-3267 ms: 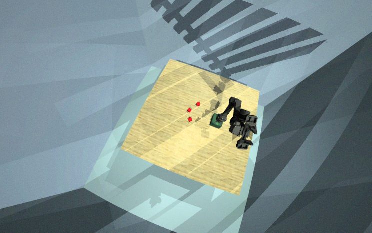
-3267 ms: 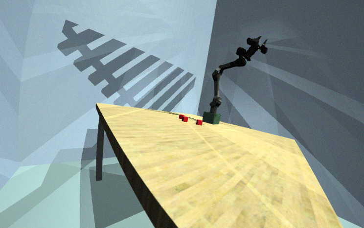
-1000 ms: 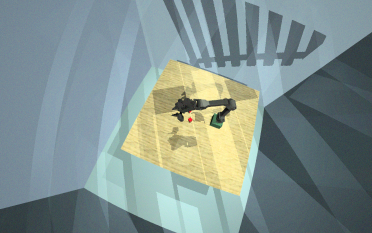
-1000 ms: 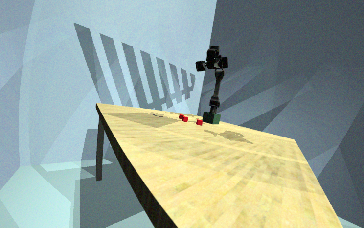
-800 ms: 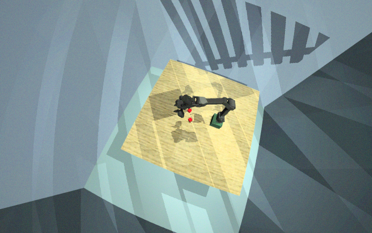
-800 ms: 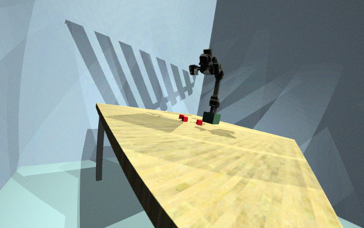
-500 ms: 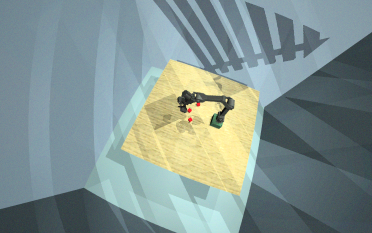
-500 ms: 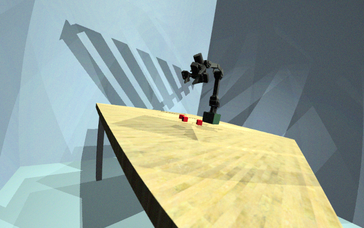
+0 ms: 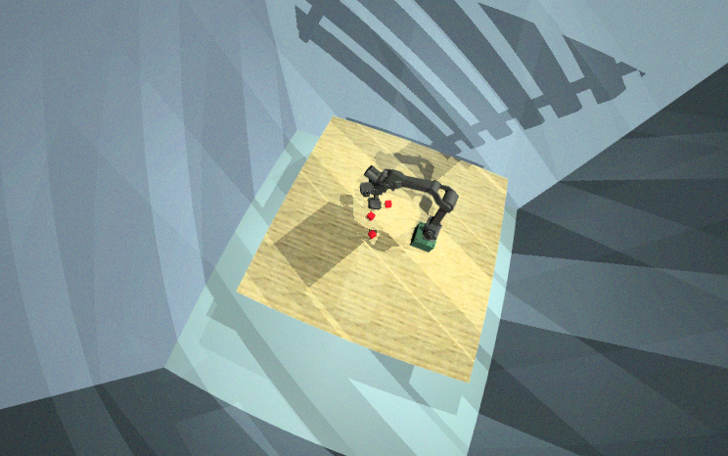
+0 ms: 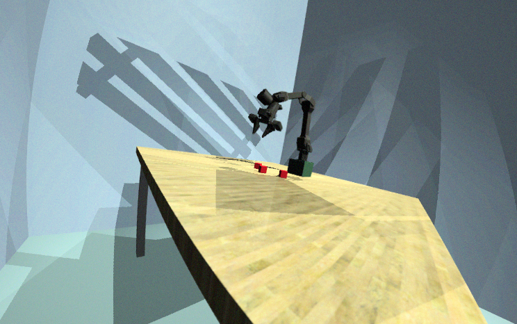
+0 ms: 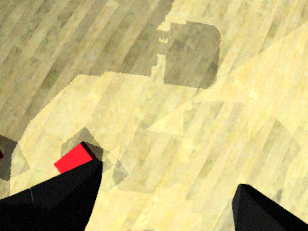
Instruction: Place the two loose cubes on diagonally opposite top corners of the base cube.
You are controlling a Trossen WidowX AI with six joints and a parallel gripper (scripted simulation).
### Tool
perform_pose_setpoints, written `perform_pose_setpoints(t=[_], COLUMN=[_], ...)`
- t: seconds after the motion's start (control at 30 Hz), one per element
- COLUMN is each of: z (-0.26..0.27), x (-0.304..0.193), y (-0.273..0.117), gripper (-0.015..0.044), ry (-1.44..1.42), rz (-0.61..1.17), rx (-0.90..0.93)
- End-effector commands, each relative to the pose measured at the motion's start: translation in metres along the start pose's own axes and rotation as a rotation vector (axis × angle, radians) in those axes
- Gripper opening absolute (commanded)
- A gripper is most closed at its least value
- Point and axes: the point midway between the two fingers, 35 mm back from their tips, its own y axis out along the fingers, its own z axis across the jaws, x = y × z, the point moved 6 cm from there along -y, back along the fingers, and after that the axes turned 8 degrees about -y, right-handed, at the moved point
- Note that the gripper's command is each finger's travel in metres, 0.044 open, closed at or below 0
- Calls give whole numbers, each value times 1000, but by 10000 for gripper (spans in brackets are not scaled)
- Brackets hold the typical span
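Observation:
Three small red cubes sit apart on the table. One cube (image 9: pixel 387 204) (image 10: pixel 258 165) is farthest back, a second cube (image 9: pixel 370 215) (image 10: pixel 263 169) is in the middle, and a third cube (image 9: pixel 372 234) (image 10: pixel 283 174) is nearest the front. They look alike; I cannot tell which is the fixed base. My gripper (image 9: pixel 370 196) (image 10: pixel 258 135) (image 11: pixel 170 183) is open and empty, pointing down, well above the table. In the wrist view one red cube (image 11: pixel 73 158) shows behind the left fingertip, partly hidden by it, and a sliver of another cube (image 11: pixel 1 154) shows at the left edge.
The wooden table (image 9: pixel 343 316) (image 10: pixel 343 247) bears the cubes and the arm's green base block (image 9: pixel 424 238) (image 10: pixel 307 168), which stands to the right of the cubes. The arm arches over the back side. Patches of shadow cross the table top.

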Motion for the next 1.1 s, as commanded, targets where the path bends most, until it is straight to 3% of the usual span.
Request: perform_pose_setpoints(t=[0.0, 0.4, 0.73, 0.93, 1.07], z=[-8, -23, -24, -12, -11], x=[-32, -111, -116, -134, -136], y=[12, 17, 18, 69, 74], gripper=[265, 265, 265, 265, 265], ry=[-27, -81, -84, -84, -84], rz=[111, 314, 323, 323, 323], rx=[47, 216, 228, 228, 228])
